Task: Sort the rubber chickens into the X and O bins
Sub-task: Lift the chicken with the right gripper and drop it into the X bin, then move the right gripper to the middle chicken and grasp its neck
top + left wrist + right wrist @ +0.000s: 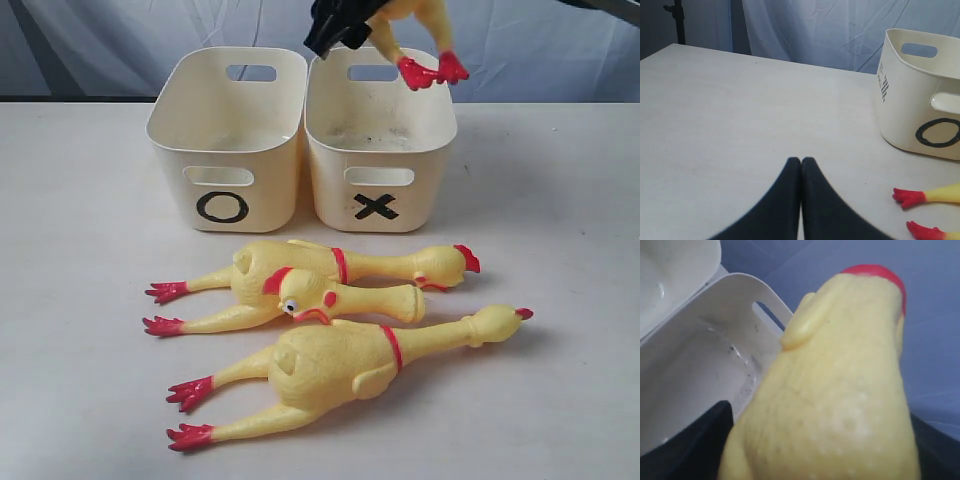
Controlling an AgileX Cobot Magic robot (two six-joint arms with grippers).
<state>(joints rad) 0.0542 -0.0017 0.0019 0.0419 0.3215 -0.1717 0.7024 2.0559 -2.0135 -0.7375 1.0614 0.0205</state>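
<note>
Two rubber chickens and a loose chicken head with neck lie on the table in front of the bins: a rear chicken (300,262), the loose head by it, and the bigger chicken (340,365) nearest. A third chicken (420,20) hangs above the X bin (380,195), its red feet (432,70) dangling over the rim; my right gripper (335,25) is shut on its body (835,405). The O bin (228,190) stands to the left of the X bin. My left gripper (801,161) is shut and empty over bare table, left of the O bin (920,95).
A pale blue cloth backdrop (120,40) hangs behind the table. Both bins look empty inside. Red chicken feet (910,197) show near the left gripper's side. A dark stand (679,20) rises beyond the table's far corner.
</note>
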